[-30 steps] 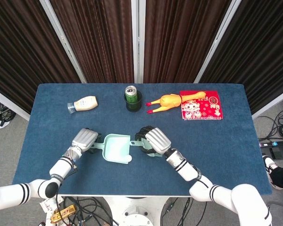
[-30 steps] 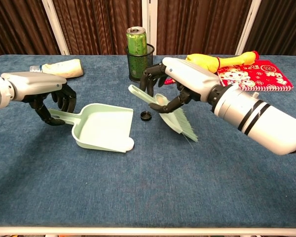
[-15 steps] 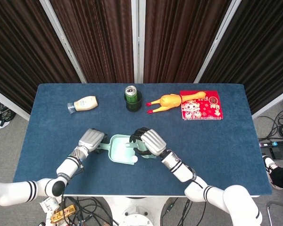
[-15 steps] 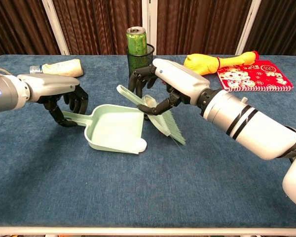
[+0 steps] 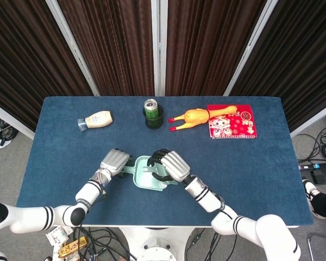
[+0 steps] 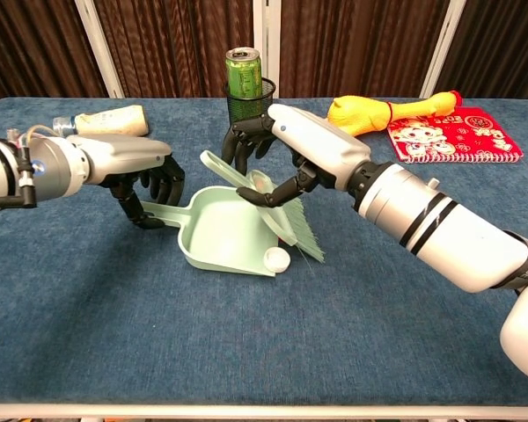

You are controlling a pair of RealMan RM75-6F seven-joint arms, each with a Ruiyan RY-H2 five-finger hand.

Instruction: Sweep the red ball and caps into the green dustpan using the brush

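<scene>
Dustpan (image 5: 143,176) first, from the head view: where's it sitting?

— Towards the front of the worktop (image 5: 54,141). The left robot hand (image 5: 115,162) is on its handle side and the right robot hand (image 5: 171,165) is right over its mouth. From up there the right one hides part of the brush. I can't find the red ball anywhere.

— And the chest view?

— Much clearer. The left robot hand (image 6: 150,180) has its fingers wrapped round the dustpan (image 6: 220,233) handle. The right robot hand (image 6: 277,145) is clamped on the brush (image 6: 286,220), with the bristles down against the open lip. A white cap (image 6: 275,258) sits right at that lip, touching the edge, and I'd say it's barely in.

— So what could go wrong?

— That cap, mostly. If the brush comes away, or the pan tips mouth-down, I reckon it rolls straight back onto the cloth. A hard flick of the bristles could also shoot it sideways past the rim. If the brush pushes harder than the handle grip can resist, the pan may skid or twist.

— Anything behind them?

— The green can (image 6: 243,75) in its mesh holder (image 6: 251,110) stands just behind the right robot hand. A generous back-swing might knock it over.
</scene>
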